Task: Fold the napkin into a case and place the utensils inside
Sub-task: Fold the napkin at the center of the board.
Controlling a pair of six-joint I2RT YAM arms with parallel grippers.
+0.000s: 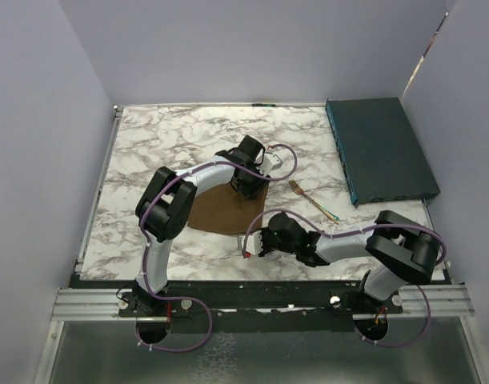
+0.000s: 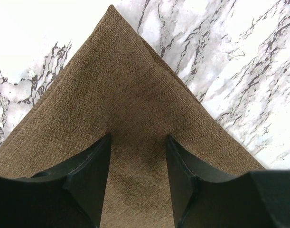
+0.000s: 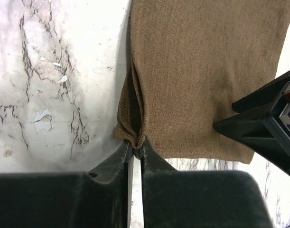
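The brown napkin (image 1: 218, 211) lies folded flat on the marble table, its layered edges showing in the wrist views. My right gripper (image 3: 135, 145) is shut on the napkin's (image 3: 206, 71) near corner, and the cloth bunches up between the fingertips. Low over the napkin's (image 2: 121, 90) far right part, my left gripper (image 2: 137, 154) is open. Its two fingers stand apart with flat cloth between them and nothing pinched. Both grippers also show from above, the left gripper (image 1: 248, 189) and the right gripper (image 1: 249, 243). The copper fork (image 1: 313, 200) lies on the table to the right of the napkin.
A dark teal flat box (image 1: 380, 150) lies at the table's back right, beyond the fork. The left gripper's dark body (image 3: 266, 126) juts in over the napkin's right side in the right wrist view. Blue walls close in the marble table (image 1: 164, 144) at the back and sides.
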